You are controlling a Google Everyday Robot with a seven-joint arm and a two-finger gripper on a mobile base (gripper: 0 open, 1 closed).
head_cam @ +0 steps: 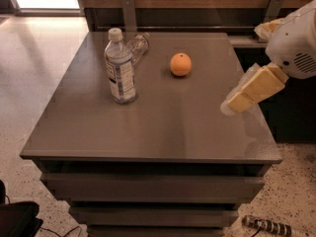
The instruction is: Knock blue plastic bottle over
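The blue plastic bottle (120, 68) stands upright on the left rear part of the grey table (148, 132). It has a white cap and a white label with dark print. My gripper (237, 102), with pale yellow fingers, hangs over the table's right side, well to the right of the bottle and apart from it. It holds nothing.
A smaller clear bottle (138, 44) lies on its side just behind the blue one. An orange (180, 64) sits at the rear middle of the table. A wooden wall with metal brackets runs behind the table. A dark object (264, 225) lies on the floor at bottom right.
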